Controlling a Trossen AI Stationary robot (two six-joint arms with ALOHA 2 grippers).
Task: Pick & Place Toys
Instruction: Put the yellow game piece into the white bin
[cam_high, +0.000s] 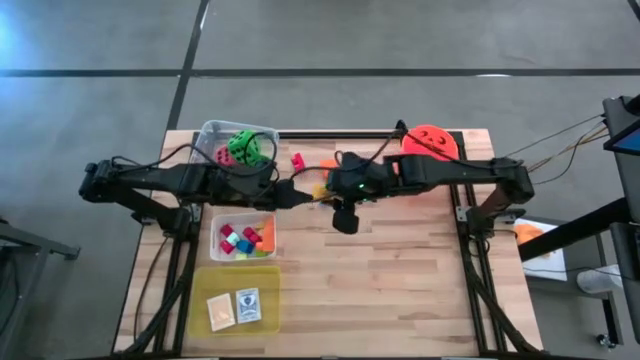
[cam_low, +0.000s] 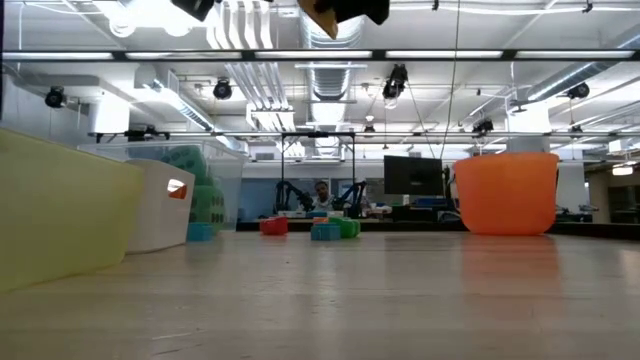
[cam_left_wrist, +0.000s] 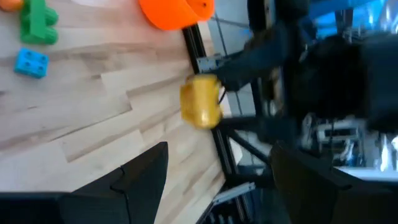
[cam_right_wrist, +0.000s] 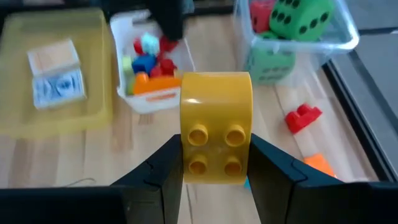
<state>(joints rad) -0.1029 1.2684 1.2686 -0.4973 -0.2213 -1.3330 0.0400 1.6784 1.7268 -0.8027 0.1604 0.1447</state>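
Note:
My right gripper (cam_right_wrist: 216, 177) is shut on a yellow block (cam_right_wrist: 216, 134) with a rounded end, high above the table's middle. In the high view the yellow block (cam_high: 319, 190) hangs just right of my left gripper (cam_high: 303, 196). My left gripper (cam_left_wrist: 217, 180) is open, holds nothing and faces the yellow block (cam_left_wrist: 200, 101). A red block (cam_high: 297, 160) and an orange block (cam_high: 327, 165) lie on the table at the far middle. Green and pink dice (cam_high: 240, 148) sit in a clear tub. My right gripper pinches the yellow block by two opposite sides (cam_right_wrist: 185, 155) between its two fingers. The fingers slant down from the table's right side. The block's studded face is turned toward the wrist, its rounded end points away from the fingers, and it hangs clear of the table.
A white tub (cam_high: 262, 222) with several bright blocks and a yellow tray (cam_high: 200, 300) with two cards stand at the near left. The red-orange bucket (cam_high: 430, 142) stands at the far right. A blue block (cam_left_wrist: 31, 62) and a green block (cam_left_wrist: 38, 22) lie near it.

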